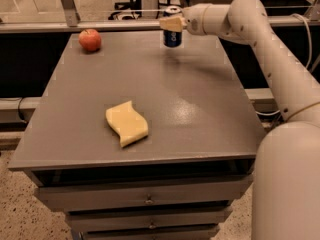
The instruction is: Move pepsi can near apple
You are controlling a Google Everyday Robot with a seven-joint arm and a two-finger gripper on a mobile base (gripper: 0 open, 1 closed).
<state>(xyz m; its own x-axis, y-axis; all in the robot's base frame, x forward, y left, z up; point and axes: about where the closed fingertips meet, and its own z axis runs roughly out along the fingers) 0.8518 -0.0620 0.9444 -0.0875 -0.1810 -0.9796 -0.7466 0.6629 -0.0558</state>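
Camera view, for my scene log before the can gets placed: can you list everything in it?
pepsi can: one, dark blue with silver top, far edge of the table, right of centre, upright
apple: one, red, far left corner of the table
sponge: one, pale yellow, wavy, lying flat near the table's front, left of centre
table: one, grey, fills the middle of the view
drawers: at least two, grey, under the tabletop
arm: one, white, reaching in from the right
robot body: one, white, lower right
gripper: one, tan fingers, closed on the pepsi can near its top
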